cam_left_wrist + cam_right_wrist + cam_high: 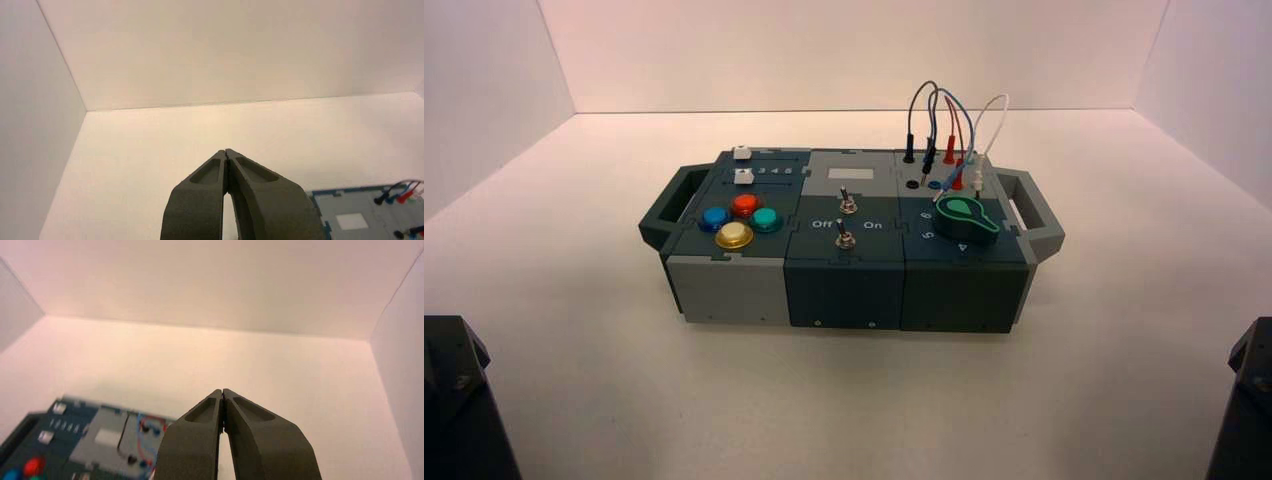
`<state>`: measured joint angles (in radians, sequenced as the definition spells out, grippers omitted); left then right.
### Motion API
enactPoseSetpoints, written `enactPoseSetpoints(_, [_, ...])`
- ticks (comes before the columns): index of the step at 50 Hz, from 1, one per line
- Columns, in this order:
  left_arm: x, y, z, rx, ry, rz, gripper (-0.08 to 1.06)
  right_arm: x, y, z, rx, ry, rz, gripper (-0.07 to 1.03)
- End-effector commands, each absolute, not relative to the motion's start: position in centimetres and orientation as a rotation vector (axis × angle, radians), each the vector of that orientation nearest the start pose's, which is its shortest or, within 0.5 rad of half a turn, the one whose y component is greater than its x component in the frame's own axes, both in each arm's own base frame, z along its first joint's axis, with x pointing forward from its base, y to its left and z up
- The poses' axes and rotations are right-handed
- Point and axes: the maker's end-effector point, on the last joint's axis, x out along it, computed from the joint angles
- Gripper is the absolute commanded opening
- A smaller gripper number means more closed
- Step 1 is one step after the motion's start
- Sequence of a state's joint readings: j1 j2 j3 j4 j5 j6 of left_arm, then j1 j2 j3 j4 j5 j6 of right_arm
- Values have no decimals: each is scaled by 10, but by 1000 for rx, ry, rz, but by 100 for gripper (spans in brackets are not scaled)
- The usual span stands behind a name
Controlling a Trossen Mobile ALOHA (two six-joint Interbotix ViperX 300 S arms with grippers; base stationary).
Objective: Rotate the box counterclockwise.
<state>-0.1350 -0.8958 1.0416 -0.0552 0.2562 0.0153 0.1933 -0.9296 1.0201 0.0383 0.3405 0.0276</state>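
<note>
- Two pincers, left (225,150) and right (222,390): we find tips together in wrist views.
- Only the high view shows us the green knob (965,218).

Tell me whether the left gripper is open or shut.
Shut: in the left wrist view, the left gripper's fingers meet at their tips.

The green knob (965,221) sits at the box's (844,290) near right, beside a handle (1034,215).
</note>
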Motion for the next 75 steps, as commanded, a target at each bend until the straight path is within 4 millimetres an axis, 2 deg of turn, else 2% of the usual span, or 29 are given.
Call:
enactPoseSetpoints(1, [272,-45,243,-1,474,-160,-3,244,70,242,4,547,260,-3])
enactPoseSetpoints(2, [275,-50,239,6,505,-172,-3,241,78,236,-9,584,289,-3])
enactPoseSetpoints(14, [299,-86,228,45,610,-269,-3,227,115,205,-56,754,423,-2])
enactPoseSetpoints(23, [317,-113,212,70,687,-326,-3,216,137,188,-73,858,496,-3])
enactPoseSetpoints(34, [331,-141,168,109,823,-372,-3,196,161,161,-68,1004,571,-2])
enactPoseSetpoints(46, [339,-172,121,153,948,-419,-3,180,176,135,-64,1129,604,-3])
enactPoseSetpoints(50, [346,-184,102,170,990,-432,-3,174,179,120,-69,1195,604,-2])
enactPoseSetpoints(62, [364,-198,71,180,1053,-429,-3,155,194,84,-132,1346,628,-3])
enactPoseSetpoints(75, [375,-204,56,193,1074,-431,-3,144,206,57,-175,1452,626,-2])
